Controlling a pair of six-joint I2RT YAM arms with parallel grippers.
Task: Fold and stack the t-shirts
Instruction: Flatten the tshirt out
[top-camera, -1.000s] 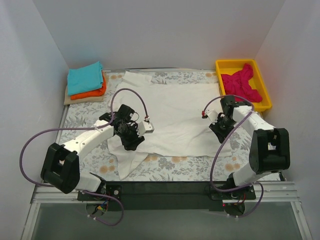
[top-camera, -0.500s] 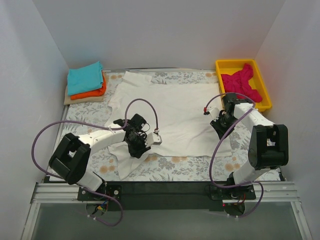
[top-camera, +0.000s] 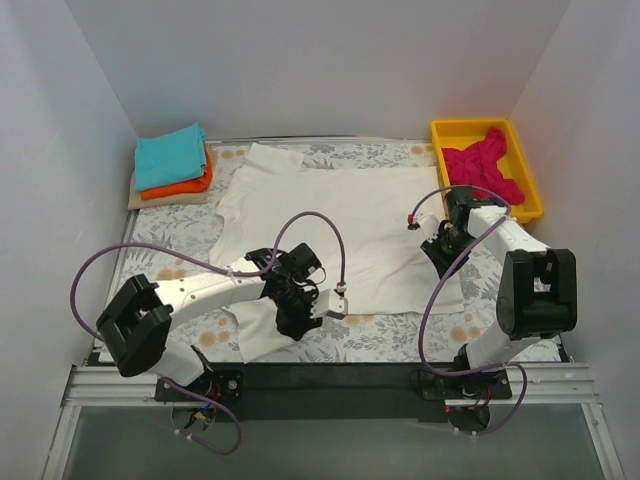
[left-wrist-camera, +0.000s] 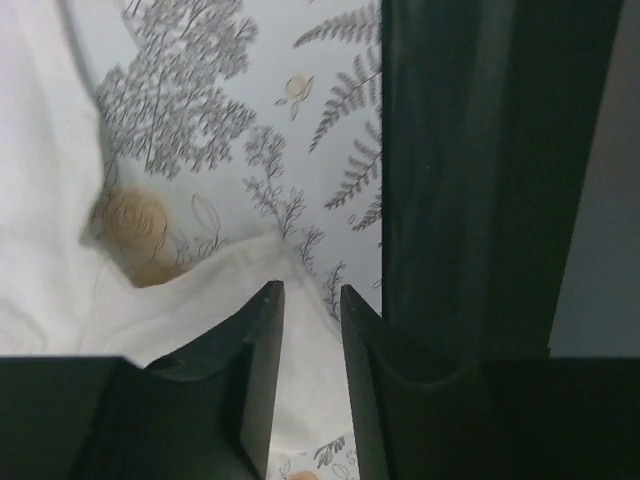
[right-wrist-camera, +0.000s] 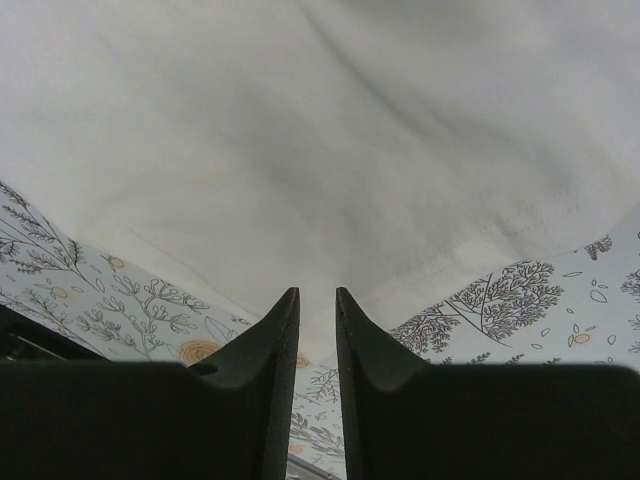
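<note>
The cream-white t-shirt (top-camera: 350, 225) lies spread flat across the middle of the bench (top-camera: 170, 240). Its collar end points to the left and its hem to the right, and one short sleeve (top-camera: 258, 338) trails toward the near edge. It looks light, thin and limp, a soft knit that will sag, crease and drag over the floral cover rather than hold any shape. It is probably best taken by a pinch at a stitched edge or corner, where the doubled cloth gives more to grip. The left fingers (left-wrist-camera: 255, 370) sit low over the near edge by that sleeve, and the right fingers (right-wrist-camera: 275, 380) are over the hem near the right-hand corner, where a seam line shows. Both pairs are drawn nearly together with only a slim gap, and white cloth shows in each gap. I cannot tell whether either pair actually has cloth nipped. The fingers are matte black and wedge-shaped. The bench cover is smooth and printed with grey ferns and tan flowers. A teal t-shirt (top-camera: 170, 155) lies folded on an orange t-shirt (top-camera: 188, 187) at the far left. A pink t-shirt (top-camera: 482, 170) lies crumpled in a glossy yellow tray (top-camera: 470, 128) at the far right.
</note>
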